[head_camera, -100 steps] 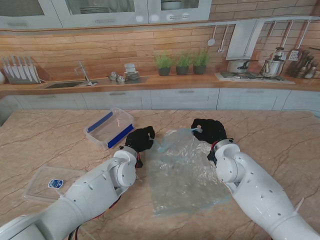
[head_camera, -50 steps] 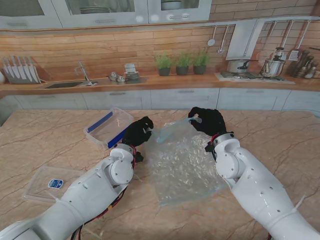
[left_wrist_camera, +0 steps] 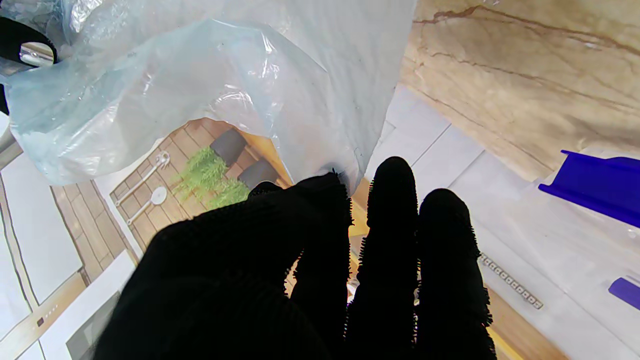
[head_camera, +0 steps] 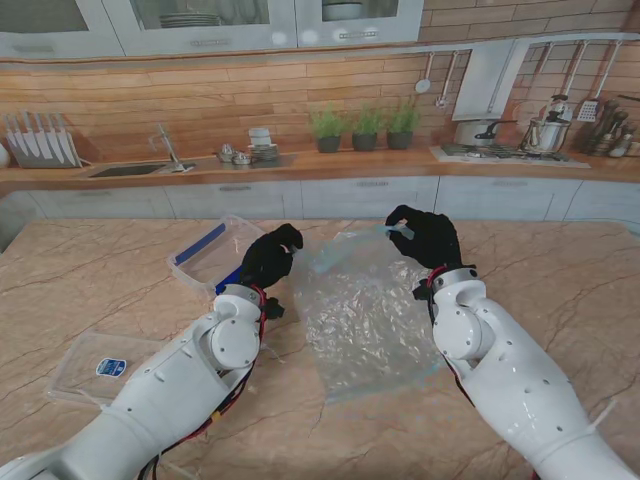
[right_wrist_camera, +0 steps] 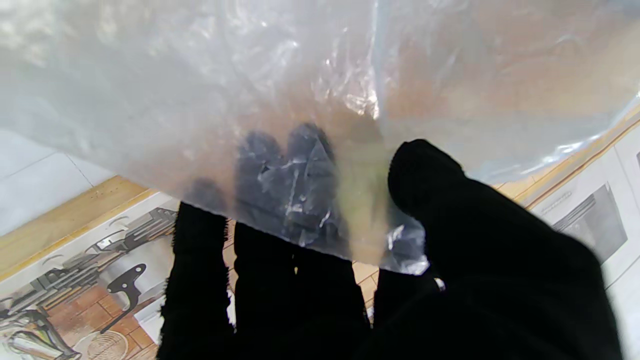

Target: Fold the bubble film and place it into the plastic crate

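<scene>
Near the centre of the stand view, both black-gloved hands hold the far edge of the bubble film up off the table. The left hand sits just left of centre and the right hand just right of it, a little higher in the frame. The film hangs between them as a crinkled, translucent sheet, its lower part reaching toward the bottom of the frame, where its near edge seems to lie on the marble top.

In the left wrist view, the thumb and forefinger are closed on a corner of the film, while the other fingers stand straight beside it — not on the sheet. In the right wrist view, the film fills the upper part of the picture; the thumb lies on one side of it and the fingers show dark through it on the other, pinching its edge.

The plastic crate, clear with blue handles, stands in the left middle of the stand view, just left of the left hand. A clear lid with a blue label lies at the lower left.
</scene>
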